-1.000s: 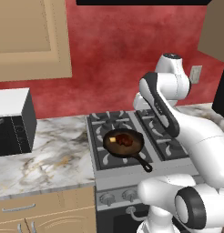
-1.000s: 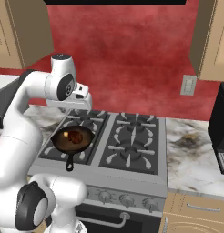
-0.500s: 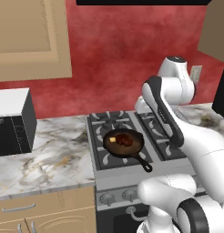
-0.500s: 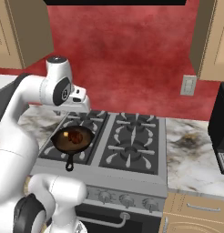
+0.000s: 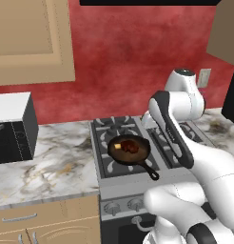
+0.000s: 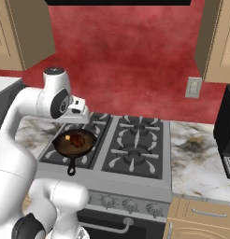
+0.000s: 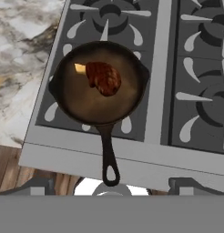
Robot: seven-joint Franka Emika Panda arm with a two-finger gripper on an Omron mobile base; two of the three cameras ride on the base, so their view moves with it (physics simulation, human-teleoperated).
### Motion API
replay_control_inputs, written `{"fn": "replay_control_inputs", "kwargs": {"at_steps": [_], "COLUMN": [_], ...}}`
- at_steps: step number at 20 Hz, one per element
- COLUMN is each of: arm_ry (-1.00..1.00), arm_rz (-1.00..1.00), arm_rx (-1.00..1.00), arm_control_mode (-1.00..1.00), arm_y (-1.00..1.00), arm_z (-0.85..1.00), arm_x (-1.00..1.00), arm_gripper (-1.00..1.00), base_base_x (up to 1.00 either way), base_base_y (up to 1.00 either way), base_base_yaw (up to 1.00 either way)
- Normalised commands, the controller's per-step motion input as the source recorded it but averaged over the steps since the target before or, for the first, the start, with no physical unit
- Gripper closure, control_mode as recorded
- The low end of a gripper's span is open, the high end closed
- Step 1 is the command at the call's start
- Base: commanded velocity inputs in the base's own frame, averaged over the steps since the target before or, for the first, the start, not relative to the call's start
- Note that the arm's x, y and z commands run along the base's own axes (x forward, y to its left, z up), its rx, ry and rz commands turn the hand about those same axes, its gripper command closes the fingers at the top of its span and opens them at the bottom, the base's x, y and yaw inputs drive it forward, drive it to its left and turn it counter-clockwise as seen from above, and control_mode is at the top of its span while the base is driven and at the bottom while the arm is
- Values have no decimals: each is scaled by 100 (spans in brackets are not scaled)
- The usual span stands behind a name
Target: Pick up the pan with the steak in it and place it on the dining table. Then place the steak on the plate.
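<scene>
Sitting on the stove's (image 5: 138,152) near left burner, the pan (image 7: 100,84) holds the steak (image 7: 103,78) toward its far side, its handle pointing over the stove's near edge. The gripper (image 7: 109,186) hangs above the handle end, released and spread wide, touching nothing. Marble surface (image 5: 47,162) lies left of the stove.

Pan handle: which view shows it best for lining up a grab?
Hand view: the handle runs full length, unobstructed, toward the stove's front edge. The left base view shows it short and angled; the right base view shows it small, beside the arm.
</scene>
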Motion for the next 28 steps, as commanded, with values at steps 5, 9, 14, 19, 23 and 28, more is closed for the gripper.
{"fn": "replay_control_inputs", "kwargs": {"at_steps": [5, 9, 14, 19, 23, 28], "arm_ry": [0, 1, 3, 3, 2, 2], "arm_rz": [6, 6, 6, 6, 4, 3], "arm_rx": [-4, -4, -3, -1, 0, 0], "arm_control_mode": [-100, -100, -100, -100, -100, -100], "arm_y": [5, 4, 1, 2, 5, 6], "arm_z": [-29, -37, -44, -42, -42, -43], "arm_x": [-24, -24, -18, -3, 0, 0], "arm_gripper": [-100, -100, -100, -100, -100, -100], "base_base_x": [0, 0, 0, 0, 0, 0], "base_base_y": [0, 0, 0, 0, 0, 0], "base_base_yaw": [0, 0, 0, 0, 0, 0]}}
